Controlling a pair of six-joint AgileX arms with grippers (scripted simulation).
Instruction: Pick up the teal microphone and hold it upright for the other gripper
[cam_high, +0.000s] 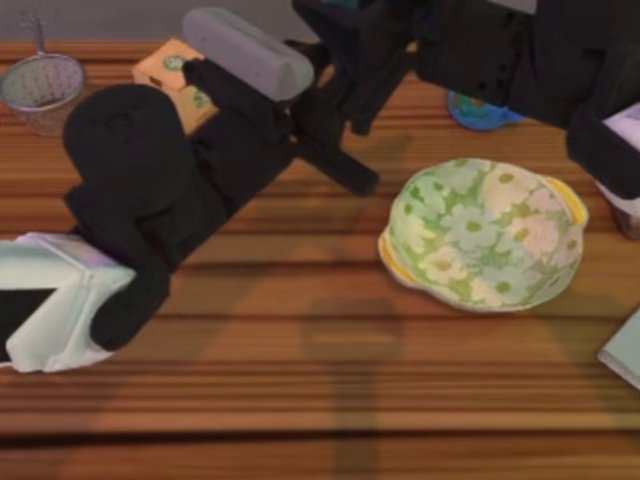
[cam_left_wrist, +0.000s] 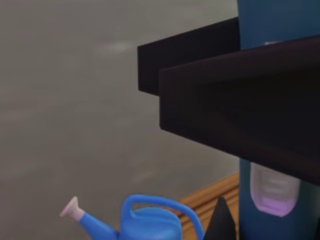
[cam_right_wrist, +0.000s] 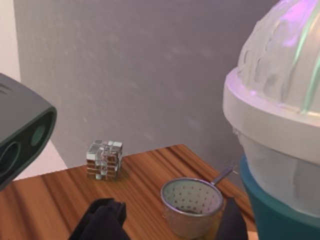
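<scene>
left wrist view shows the teal microphone (cam_left_wrist: 272, 220) close up: a smooth dark teal handle with one small white switch, standing upright between the flat black fingers (cam_left_wrist: 235, 105) of the right tool and, lower down, those of the left tool (cam_high: 335, 30), which looks clamped on the handle, though the contact itself is partly hidden. behind it sits one glossy blue watering can (cam_left_wrist: 150, 222) with a pale pink spout, near the edge of the wood-grained counter (cam_left_wrist: 215, 197).

right wrist view has the microphone's rounded white-silver head (cam_right_wrist: 280, 100) filling one side, ribbed and shiny, with a teal band under it. beyond it stand one mirrored cube (cam_right_wrist: 104, 159) of small tiles and one perforated metal strainer (cam_right_wrist: 192, 206) with a thin handle, apart from each other on the counter.

top view shows two black arms meeting at the far edge, hiding the microphone. the right tool (cam_high: 440, 40) is there too; whether it is open i cannot tell. one floral green bowl (cam_high: 485, 232) with yellow handles lies right of centre, one orange box (cam_high: 175, 70) and the strainer (cam_high: 42, 88) far left.
</scene>
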